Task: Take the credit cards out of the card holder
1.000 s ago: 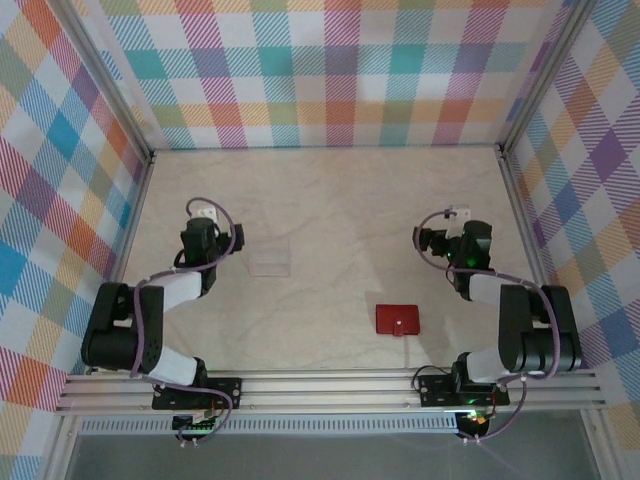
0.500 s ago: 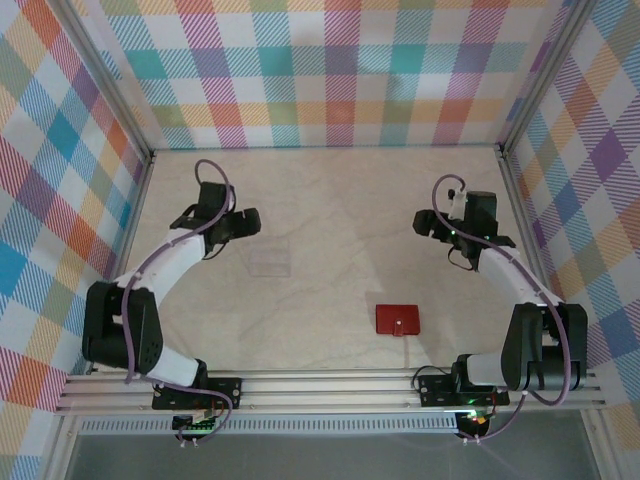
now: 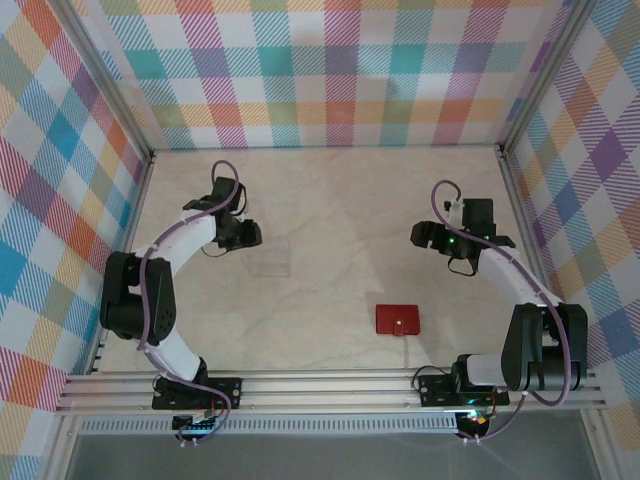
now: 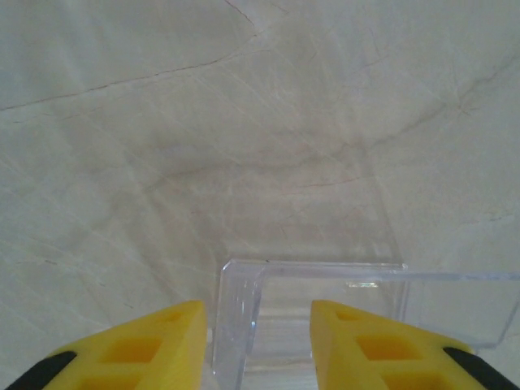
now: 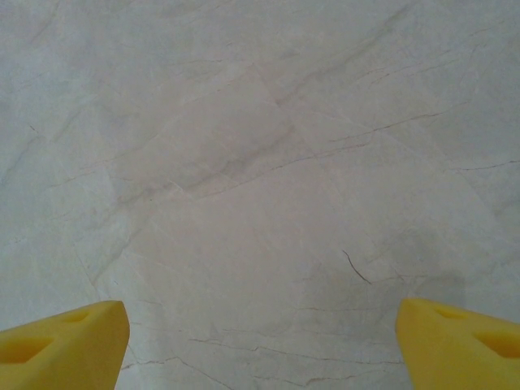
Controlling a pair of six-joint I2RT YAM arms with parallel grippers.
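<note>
Locating the holder: you find the red holder (image 3: 397, 320) lying flat on the table (image 3: 330, 200), right of centre in the top view and nearer the arm bases than either gripper.
Holder axis: its long side runs left to right, parallel to the near table edge.
Holder facing: it lies closed with the red outside up; the snap tab (image 3: 402, 330) sits on the edge toward the bases and points that way.
Left gripper: you see the left gripper (image 3: 258, 236) on the left half of the table, aimed right at a clear box (image 3: 270, 260) just beside it and well apart from the holder.
Left jaws: in the wrist view the left gripper (image 4: 257, 309) has its yellow fingers (image 4: 154, 349) apart, with one corner of the clear box (image 4: 325, 284) in the gap. You cannot tell whether either pad touches the wall.
Right gripper: the right gripper (image 3: 418, 237) hangs beyond the holder on its far side and is apart from it.
Right jaws: the wrist view shows the right gripper (image 5: 260, 313) with its fingers (image 5: 73, 333) spread wide over bare table, with nothing between them.
</note>
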